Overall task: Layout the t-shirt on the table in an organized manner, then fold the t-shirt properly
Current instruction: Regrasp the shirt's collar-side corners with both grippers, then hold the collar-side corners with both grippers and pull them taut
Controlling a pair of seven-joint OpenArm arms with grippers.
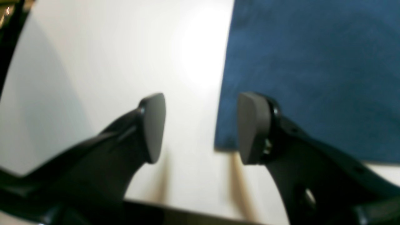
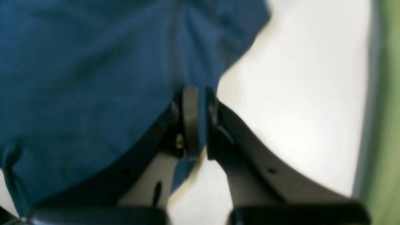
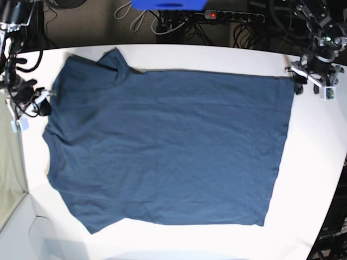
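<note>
On the counter (image 3: 314, 162) I have the t-shirt (image 3: 168, 146) spread flat, left fingers (image 1: 154, 125) apart at its hem corner, right fingers (image 2: 190, 122) shut above its collar end, folding not begun.

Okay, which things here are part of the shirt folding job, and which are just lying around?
Part of the job:
t-shirt
table
left gripper, open beside the shirt's corner
right gripper, shut above the shirt

Lying about:
power strip
cables
blue object

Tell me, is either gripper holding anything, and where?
The right gripper is shut, holding nothing, above the t-shirt's edge near the collar end. The left gripper is open, holding nothing.
</note>
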